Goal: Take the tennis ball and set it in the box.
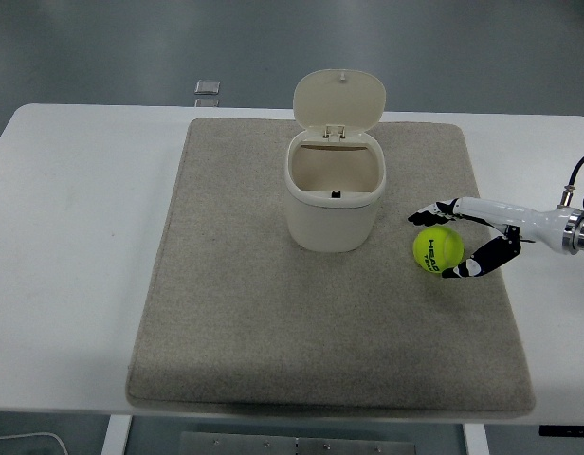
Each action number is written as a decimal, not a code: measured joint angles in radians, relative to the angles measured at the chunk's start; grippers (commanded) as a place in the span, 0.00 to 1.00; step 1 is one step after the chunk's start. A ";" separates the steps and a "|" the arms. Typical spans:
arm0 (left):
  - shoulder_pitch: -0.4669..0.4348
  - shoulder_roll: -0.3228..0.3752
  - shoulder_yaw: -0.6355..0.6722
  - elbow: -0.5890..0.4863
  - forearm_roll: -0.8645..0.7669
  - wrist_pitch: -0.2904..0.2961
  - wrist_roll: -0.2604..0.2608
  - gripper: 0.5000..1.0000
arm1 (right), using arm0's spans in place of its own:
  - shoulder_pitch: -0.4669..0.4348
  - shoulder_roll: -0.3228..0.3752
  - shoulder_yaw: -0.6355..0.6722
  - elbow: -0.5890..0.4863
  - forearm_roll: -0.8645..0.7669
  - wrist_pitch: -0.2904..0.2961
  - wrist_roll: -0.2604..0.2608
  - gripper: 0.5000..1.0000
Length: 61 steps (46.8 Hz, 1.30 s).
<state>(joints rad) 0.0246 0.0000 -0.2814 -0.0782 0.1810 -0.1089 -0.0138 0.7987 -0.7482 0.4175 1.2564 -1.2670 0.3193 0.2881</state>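
Yellow-green felt tennis ball (pixel 438 250) sits on the grey fabric mat (pixel 273 313) covering the white table (pixel 74 237), just right of the cream plastic box (pixel 334 194), whose hinged lid stands open. The robot's right hand (pixel 463 237) brackets the ball, fingers (pixel 429 214) spread around it, not yet clamped as far as I can tell. Grasp, lift and drop all remain. Dark print on the ball appears to read "HEAD".
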 measured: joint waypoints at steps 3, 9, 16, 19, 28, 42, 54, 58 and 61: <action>0.000 0.000 0.000 0.000 0.000 0.000 0.000 0.98 | -0.004 0.002 -0.005 -0.002 -0.003 -0.004 0.000 0.80; 0.000 0.000 0.000 0.000 0.000 0.000 0.000 0.98 | -0.004 0.002 -0.008 -0.004 -0.009 -0.008 0.000 0.78; 0.000 0.000 0.000 0.000 0.000 0.000 0.000 0.98 | -0.004 0.001 -0.009 -0.005 -0.011 -0.009 0.000 0.66; 0.000 0.000 0.000 0.000 0.000 0.000 0.000 0.98 | -0.004 0.001 -0.009 -0.005 -0.013 -0.010 0.000 0.59; 0.000 0.000 0.000 0.000 0.000 0.000 0.000 0.98 | -0.004 0.001 -0.008 -0.006 -0.016 -0.011 -0.001 0.52; 0.000 0.000 0.000 0.000 0.000 0.000 0.000 0.98 | -0.001 0.002 -0.006 -0.008 -0.016 -0.011 -0.001 0.34; 0.000 0.000 0.000 0.000 0.000 0.000 0.000 0.98 | 0.008 0.000 0.014 -0.008 0.004 -0.011 0.000 0.08; 0.000 0.000 0.000 0.000 0.000 0.000 0.000 0.98 | 0.023 -0.003 0.029 -0.007 0.022 -0.013 0.001 0.00; 0.000 0.000 0.000 0.000 0.000 0.000 0.000 0.98 | 0.034 -0.009 0.035 -0.007 0.045 -0.012 0.005 0.00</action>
<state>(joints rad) 0.0245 0.0000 -0.2812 -0.0781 0.1810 -0.1089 -0.0138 0.8323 -0.7570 0.4526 1.2498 -1.2219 0.3070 0.2933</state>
